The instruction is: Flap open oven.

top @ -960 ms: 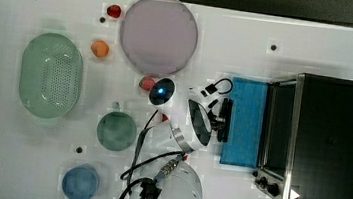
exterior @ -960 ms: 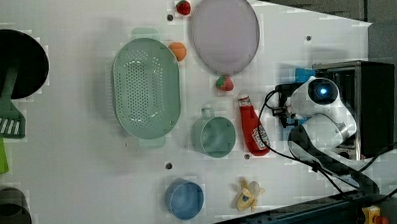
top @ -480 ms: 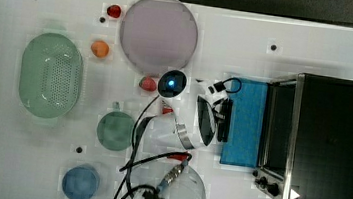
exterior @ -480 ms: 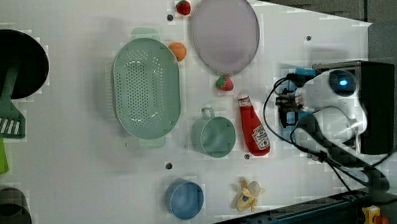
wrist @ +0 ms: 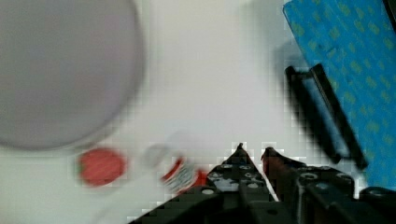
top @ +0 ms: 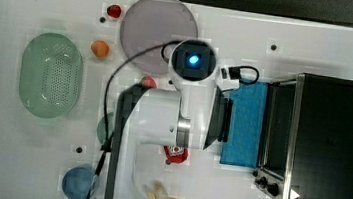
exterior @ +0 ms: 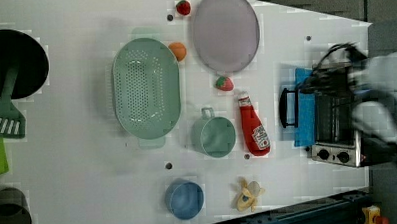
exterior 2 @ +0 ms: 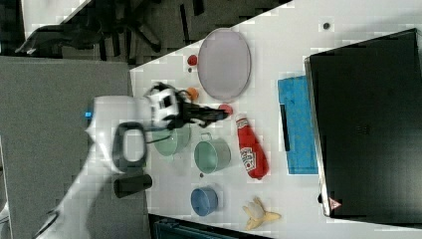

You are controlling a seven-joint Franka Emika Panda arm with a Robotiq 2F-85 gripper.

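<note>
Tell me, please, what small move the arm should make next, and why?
Probably just lift the hand a little higher and stop there. The oven looks already open: its door lies folded down flat in front of it, with the handle at the edge farthest from the oven. The hand holds nothing and hangs near the ketchup bottle, apart from the handle.

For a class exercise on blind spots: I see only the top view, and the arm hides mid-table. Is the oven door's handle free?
Observer: Yes. The left view shows the handle on the open oven door bare, nothing gripping it.
Operator: What is under the arm?
Observer: A ketchup bottle lying flat beside a green cup.
Operator: And the gripper?
Observer: Wrist view: gripper empty, fingertips narrowly apart, above the table.
</note>
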